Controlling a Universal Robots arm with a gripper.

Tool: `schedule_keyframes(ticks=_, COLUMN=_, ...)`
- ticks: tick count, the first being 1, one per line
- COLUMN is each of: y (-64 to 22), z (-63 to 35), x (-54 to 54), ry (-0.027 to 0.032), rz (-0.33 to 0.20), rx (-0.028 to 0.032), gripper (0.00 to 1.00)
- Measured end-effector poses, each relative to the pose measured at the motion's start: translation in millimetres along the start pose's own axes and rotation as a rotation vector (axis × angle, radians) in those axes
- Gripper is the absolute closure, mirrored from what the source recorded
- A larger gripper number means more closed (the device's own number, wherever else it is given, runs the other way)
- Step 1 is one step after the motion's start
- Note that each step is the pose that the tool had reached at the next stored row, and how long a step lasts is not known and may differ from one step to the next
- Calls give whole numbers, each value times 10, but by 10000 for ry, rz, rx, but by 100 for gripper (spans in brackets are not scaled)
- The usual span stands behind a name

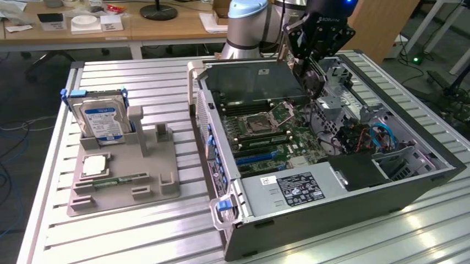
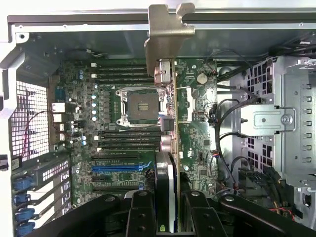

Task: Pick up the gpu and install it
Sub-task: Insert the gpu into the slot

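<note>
My gripper (image 1: 314, 58) hangs over the far part of the open computer case (image 1: 411, 184) and is shut on the gpu (image 1: 311, 77). In the wrist view the gpu (image 2: 174, 123) stands edge-on between the black fingers (image 2: 140, 212). Its green board points down at the motherboard (image 2: 128, 103) and its silver end bracket (image 2: 168, 29) sits near the case's far wall. The card is held above the board, apart from it, and runs past the empty CPU socket (image 2: 140, 106). A blue expansion slot (image 2: 118, 168) lies on the board off to one side of the card.
At the exterior view's left a grey holder (image 1: 147, 181) carries an upright hard drive (image 1: 103, 121), a flat chip (image 1: 96, 165) and a RAM stick (image 1: 118, 180). The case also holds a power supply (image 1: 294, 187), a drive cage (image 2: 291, 113) and loose cables (image 1: 367, 137).
</note>
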State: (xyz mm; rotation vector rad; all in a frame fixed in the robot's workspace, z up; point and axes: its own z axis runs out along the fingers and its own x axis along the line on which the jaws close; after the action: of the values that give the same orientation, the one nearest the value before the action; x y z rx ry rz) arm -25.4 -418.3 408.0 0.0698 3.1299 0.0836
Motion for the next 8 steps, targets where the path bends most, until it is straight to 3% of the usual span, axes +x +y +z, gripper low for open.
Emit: schedule_keyframes(ticks=8, y=0, z=-1, x=0, ry=57, rz=-1051, rx=-7, gripper=71)
